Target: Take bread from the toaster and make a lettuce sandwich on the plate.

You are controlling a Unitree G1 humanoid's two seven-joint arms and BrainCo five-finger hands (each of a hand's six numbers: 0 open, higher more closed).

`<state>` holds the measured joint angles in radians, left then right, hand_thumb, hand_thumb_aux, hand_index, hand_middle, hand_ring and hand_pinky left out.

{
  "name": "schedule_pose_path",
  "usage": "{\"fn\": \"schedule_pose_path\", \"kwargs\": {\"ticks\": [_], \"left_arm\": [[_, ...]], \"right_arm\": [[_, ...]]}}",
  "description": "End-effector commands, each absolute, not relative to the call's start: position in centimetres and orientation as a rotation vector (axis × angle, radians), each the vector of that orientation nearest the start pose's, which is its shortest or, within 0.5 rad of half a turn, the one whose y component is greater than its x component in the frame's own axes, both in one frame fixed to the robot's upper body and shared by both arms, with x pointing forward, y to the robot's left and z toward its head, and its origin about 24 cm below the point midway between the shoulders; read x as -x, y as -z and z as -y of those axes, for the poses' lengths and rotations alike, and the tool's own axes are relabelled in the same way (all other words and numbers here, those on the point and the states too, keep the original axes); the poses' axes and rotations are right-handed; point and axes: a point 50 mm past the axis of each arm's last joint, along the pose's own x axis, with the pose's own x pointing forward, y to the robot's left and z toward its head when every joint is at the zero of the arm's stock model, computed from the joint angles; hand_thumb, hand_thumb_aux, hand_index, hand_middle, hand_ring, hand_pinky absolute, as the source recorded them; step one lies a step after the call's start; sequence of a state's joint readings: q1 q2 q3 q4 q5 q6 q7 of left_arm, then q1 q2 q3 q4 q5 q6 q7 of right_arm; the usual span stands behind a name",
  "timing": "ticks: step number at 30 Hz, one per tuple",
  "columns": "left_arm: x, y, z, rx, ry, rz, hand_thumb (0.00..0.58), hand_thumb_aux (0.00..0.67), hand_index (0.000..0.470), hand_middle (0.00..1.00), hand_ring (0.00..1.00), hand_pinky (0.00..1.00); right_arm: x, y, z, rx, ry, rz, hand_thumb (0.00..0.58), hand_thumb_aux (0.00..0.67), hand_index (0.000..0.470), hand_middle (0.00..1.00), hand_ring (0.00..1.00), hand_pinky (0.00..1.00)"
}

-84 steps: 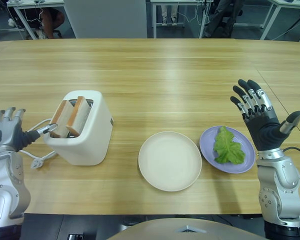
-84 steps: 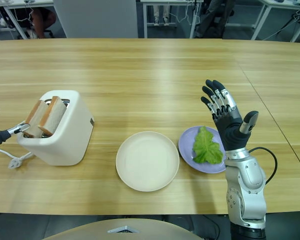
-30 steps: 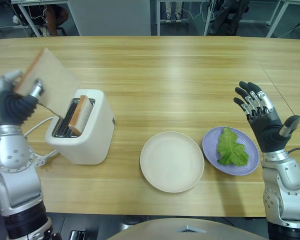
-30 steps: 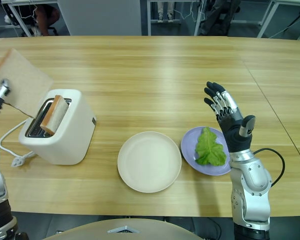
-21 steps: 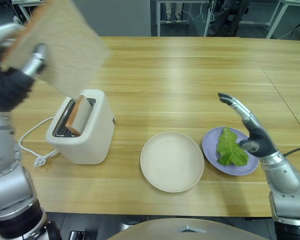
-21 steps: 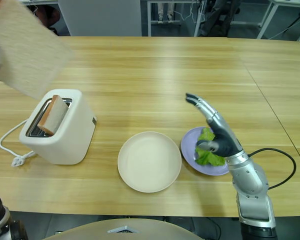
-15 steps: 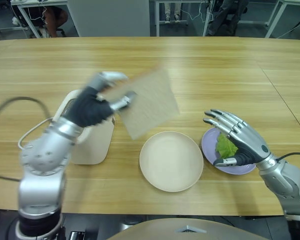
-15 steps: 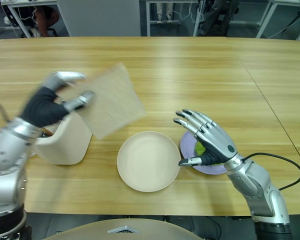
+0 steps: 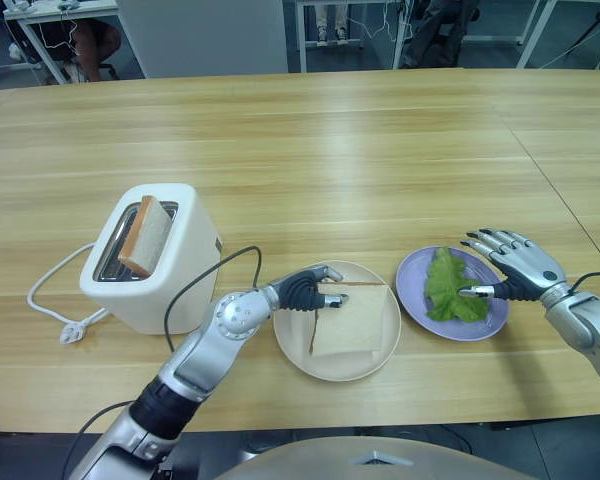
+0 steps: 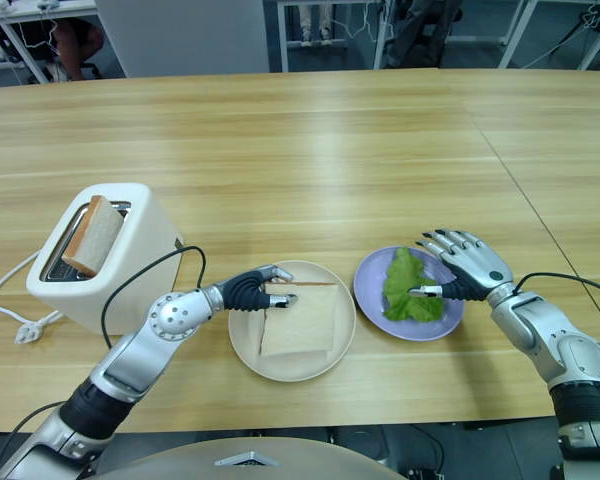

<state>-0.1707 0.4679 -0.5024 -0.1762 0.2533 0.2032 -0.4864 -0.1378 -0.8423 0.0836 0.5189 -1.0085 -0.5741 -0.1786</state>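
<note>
One slice of bread point(image 9: 352, 320) lies flat on the cream plate point(image 9: 340, 374). The left hand point(image 9: 302, 293) sits at the plate's left rim, its fingers closed on the slice's upper left corner. The toaster point(image 9: 170, 285) stands well to the left of the plate with a second slice point(image 9: 145, 235) poking up from its slot. Just to the right of the plate, the lettuce leaf point(image 9: 448, 288) rests on a purple plate point(image 9: 480, 332). The right hand point(image 9: 515, 268) hovers over the purple plate's right side, fingers spread and holding nothing, thumb tip at the leaf's edge.

The bread looks light and soft, so it is likely to dent, and is best pinched at the crust. The leaf is probably limp and easily torn, and best gathered at its thick rib.

The left thumb is visible beside the fingers. Whether the right thumb actually touches the leaf is hard to tell. The lower part of the second slice is hidden inside the toaster.
</note>
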Motion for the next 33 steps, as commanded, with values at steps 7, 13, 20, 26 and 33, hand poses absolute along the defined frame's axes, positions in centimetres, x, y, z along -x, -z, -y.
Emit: {"fn": "schedule_pose_path", "kwargs": {"ticks": [7,13,20,26,33], "left_arm": [[-25.6,-1.9,-11.0,-1.069,0.87,-0.155,0.58,0.67,0.46,1.0,1.0,1.0],[-25.2,-1.0,-11.3,-1.354,0.874,-0.079,0.0,0.0,0.0,0.0,0.0,0.0],[-25.6,-5.2,-10.7,-1.475,0.683,0.208,0.0,0.0,0.0,0.0,0.0,0.0],[-24.9,-10.6,-11.4,-1.438,0.452,0.402,0.0,0.0,0.0,0.0,0.0,0.0],[-22.9,-16.3,-15.3,-1.432,0.12,0.448,0.0,0.0,0.0,0.0,0.0,0.0]], "right_arm": [[-24.8,-1.6,29.4,1.765,-0.649,0.071,0.258,0.171,0.117,0.0,0.0,0.0],[-24.7,-1.4,29.2,1.796,-0.681,0.115,0.58,0.67,0.46,0.0,0.0,0.0],[-25.1,-2.5,28.7,1.764,-0.633,0.196,0.58,0.67,0.46,0.0,0.0,0.0],[-25.6,-4.5,27.9,1.724,-0.529,0.314,0.58,0.67,0.46,0.0,0.0,0.0],[-25.5,-8.3,24.6,1.619,-0.443,0.547,0.58,0.67,0.46,0.0,0.0,0.0]]}}
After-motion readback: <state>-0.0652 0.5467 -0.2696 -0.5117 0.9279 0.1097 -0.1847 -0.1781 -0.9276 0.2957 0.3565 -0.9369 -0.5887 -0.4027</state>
